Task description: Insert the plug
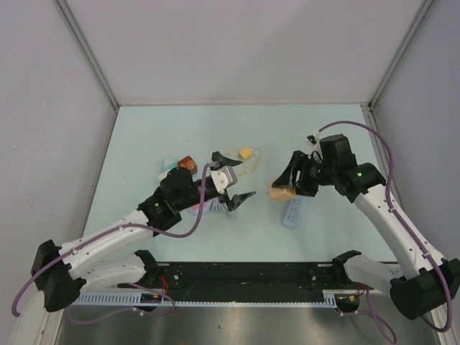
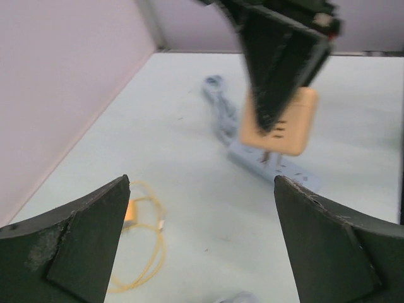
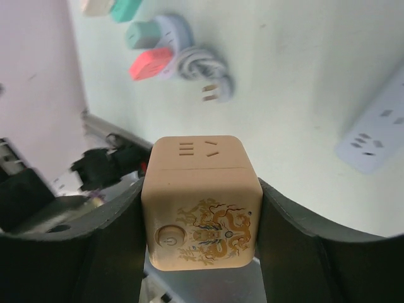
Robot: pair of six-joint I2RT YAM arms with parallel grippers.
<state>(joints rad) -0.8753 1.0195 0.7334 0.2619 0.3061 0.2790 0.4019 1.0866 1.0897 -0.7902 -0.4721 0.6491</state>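
My right gripper (image 1: 284,185) is shut on a tan cube adapter (image 1: 279,192) and holds it above the table, just left of and above the end of a pale blue power strip (image 1: 292,213). In the right wrist view the cube (image 3: 202,202), with a gold dragon print and a power button, sits between both fingers, and the strip (image 3: 372,136) lies to the right. My left gripper (image 1: 244,178) is open and empty, facing the cube (image 2: 281,123) and the strip (image 2: 278,167) from the left.
A yellow cable with a small plug (image 1: 246,154) lies behind the left gripper and shows in the left wrist view (image 2: 139,246). Several coloured cube adapters (image 1: 180,165) and a coiled lilac cord with a plug (image 3: 202,69) lie by the left arm.
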